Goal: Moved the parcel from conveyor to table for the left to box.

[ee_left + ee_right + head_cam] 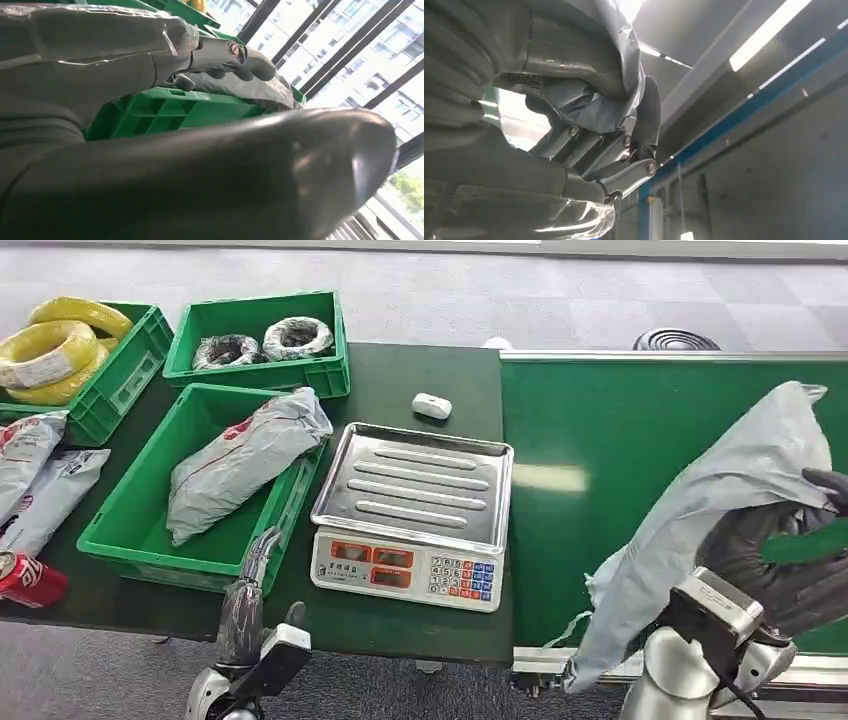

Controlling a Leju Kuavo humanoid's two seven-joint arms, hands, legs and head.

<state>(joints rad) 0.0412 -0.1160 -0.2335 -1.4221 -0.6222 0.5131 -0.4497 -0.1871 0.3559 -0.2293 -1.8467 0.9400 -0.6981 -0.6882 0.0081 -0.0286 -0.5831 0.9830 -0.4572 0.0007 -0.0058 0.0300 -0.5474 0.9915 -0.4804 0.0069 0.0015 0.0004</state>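
The right hand (790, 550) grips a grey parcel (700, 510) and holds it raised above the green conveyor (600, 440), at the robot's right. The parcel is a soft plastic mailer; it hangs crumpled, its upper end near the conveyor's far side and its lower end drooping past the near edge. In the right wrist view, the dark fingers (644, 125) are curled into the grey film of the parcel (589, 65), which folds over them.

The left hand (255, 575) holds nothing. It stands at the near edge of the table (400, 625), fingers extended and slightly apart, just beside the front right corner of a green crate (130, 530). In the left wrist view the fingertips (235, 60) lie close to the rim of that crate (165, 110); contact cannot be confirmed.

The green crate contains a second grey mailer (245, 455) lying diagonally. To its right stands a weighing scale (415, 510) with a steel pan and a keypad front. A small white object (432, 405) lies on the table behind the scale. Behind the crate, another green crate (255, 375) holds two dark wire coils (260, 343). At the far left, a crate (125, 370) holds yellow coils (55, 345). More grey mailers (35, 475) and a red can (28, 580) lie at the left edge of the table.
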